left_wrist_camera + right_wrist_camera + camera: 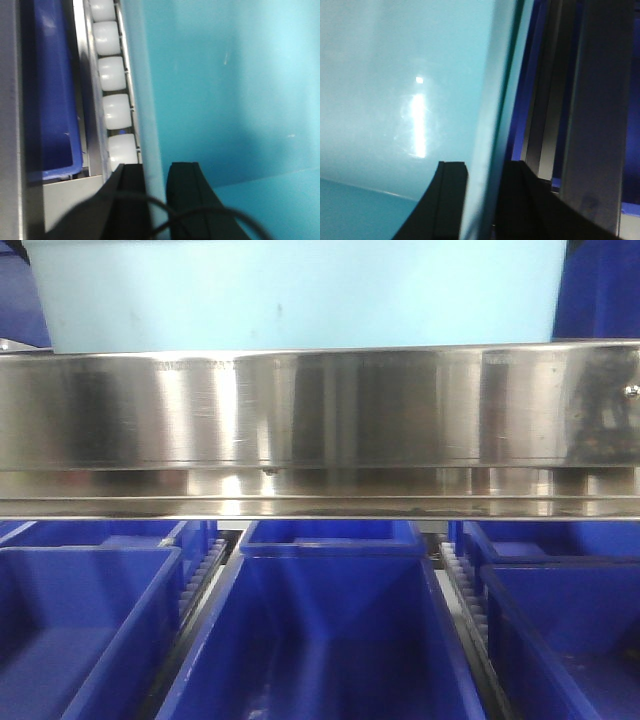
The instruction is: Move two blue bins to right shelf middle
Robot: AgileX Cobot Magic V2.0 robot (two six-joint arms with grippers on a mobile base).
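Note:
One pale aqua bin (pixel 300 295) sits just above and behind the shiny steel front rail of the shelf tier (pixel 320 410); I cannot make out a second one. My left gripper (pixel 156 167) has its black fingers on either side of the bin's left wall (pixel 225 100) and is shut on it. My right gripper (pixel 485 167) clamps the bin's right wall (pixel 395 75) the same way. Only a bit of each gripper shows in the front view.
Dark royal-blue bins (pixel 330 640) fill the tier below the rail. Another dark blue bin (pixel 50 100) and a track of white rollers (pixel 112 70) lie left of the aqua bin. Grey steel rails (pixel 592 125) stand close to its right side.

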